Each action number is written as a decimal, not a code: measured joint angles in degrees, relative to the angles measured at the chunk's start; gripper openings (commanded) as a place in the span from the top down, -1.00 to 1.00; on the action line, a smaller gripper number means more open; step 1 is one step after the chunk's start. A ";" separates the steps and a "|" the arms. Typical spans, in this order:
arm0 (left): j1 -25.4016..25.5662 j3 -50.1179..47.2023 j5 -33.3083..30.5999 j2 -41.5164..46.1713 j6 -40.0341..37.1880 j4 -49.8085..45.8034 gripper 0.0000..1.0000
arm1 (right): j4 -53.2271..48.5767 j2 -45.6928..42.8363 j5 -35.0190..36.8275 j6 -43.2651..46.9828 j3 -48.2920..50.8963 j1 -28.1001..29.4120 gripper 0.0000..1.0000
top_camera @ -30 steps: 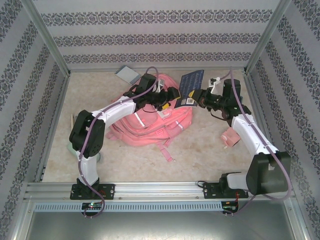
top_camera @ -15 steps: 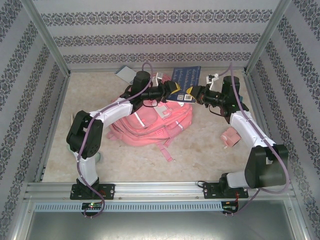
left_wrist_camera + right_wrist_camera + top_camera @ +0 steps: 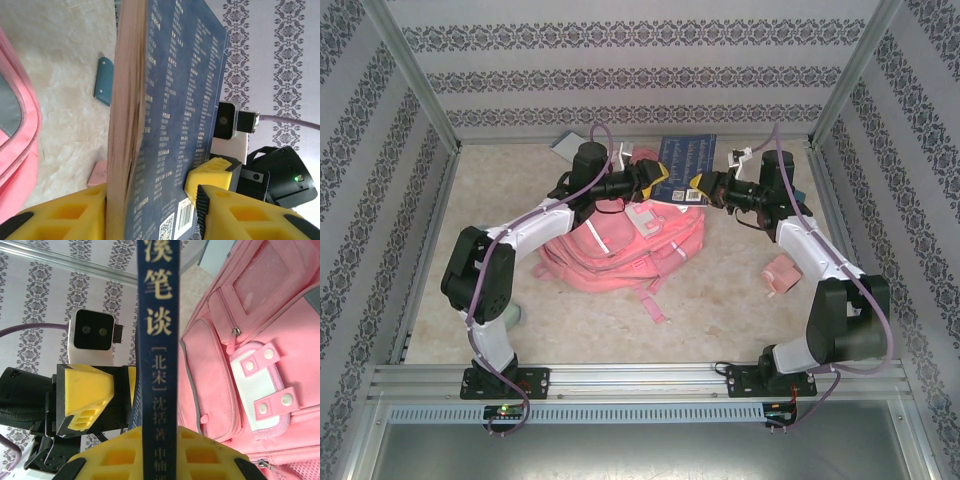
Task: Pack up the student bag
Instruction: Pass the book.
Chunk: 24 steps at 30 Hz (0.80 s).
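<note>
I held the blue book (image 3: pixel 688 160): my left gripper (image 3: pixel 655 185) was closing on its lower left corner and my right gripper (image 3: pixel 705 187) pinched the spine side. In the left wrist view my left gripper (image 3: pixel 150 220) had its yellow fingers (image 3: pixel 65 212) still closing around the page block and back cover. In the right wrist view my right gripper (image 3: pixel 157 455) was closed narrow on the spine.

The student bag (image 3: pixel 620 245) lay flat on the table (image 3: pixel 740 320), directly below and just nearer than both grippers, and the book hung over its far edge. Its long axis ran left to right, tilted slightly away on the right, with the front pockets facing up and a strap (image 3: pixel 655 300) trailing towards the near edge. The white patch (image 3: pixel 257 385) sat beside a zip pocket.

The arms covered the bag's far edge, so whether its main opening was unzipped I could not tell. Each wrist view cropped the bag (image 3: pixel 15 135) to a pink slice.
</note>
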State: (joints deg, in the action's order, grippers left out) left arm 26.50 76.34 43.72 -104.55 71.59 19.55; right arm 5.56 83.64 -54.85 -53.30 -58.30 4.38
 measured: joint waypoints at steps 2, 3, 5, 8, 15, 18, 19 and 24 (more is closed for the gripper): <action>-0.04 0.00 0.00 0.00 -0.37 -0.04 0.49 | 0.04 0.09 -0.09 0.04 -0.39 0.13 1.00; -0.07 -0.02 0.00 0.00 -0.61 -0.07 0.63 | 0.09 0.11 -0.09 0.04 -0.48 0.20 1.00; -0.13 -0.02 0.07 0.00 -0.96 -0.09 0.91 | 0.15 0.11 -0.04 0.09 -0.59 0.26 0.97; -0.28 -0.04 0.02 0.04 -1.05 -0.17 1.00 | 0.07 0.44 0.11 0.28 -0.59 0.28 0.75; -1.27 -3.10 -1.14 3.17 -2.36 -2.62 1.00 | -5.44 1.29 2.82 5.33 -2.40 2.14 0.06; -3.21 -6.05 -2.89 7.08 -4.31 -6.23 1.00 | -11.19 1.40 7.41 10.08 -4.90 4.79 -0.03; -4.04 -6.97 -3.76 8.55 -5.03 -7.34 1.00 | -12.70 1.55 9.05 11.47 -5.73 5.86 -0.03; -9.66 -12.55 -8.79 17.29 -8.46 -13.66 1.00 | -19.23 3.93 18.01 18.10 -10.03 12.83 -0.03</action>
State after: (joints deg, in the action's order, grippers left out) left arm 16.84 63.79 34.94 -87.26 63.13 5.89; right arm -13.67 87.57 -36.84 -35.20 -68.34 17.21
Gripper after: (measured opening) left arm 0.113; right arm 0.518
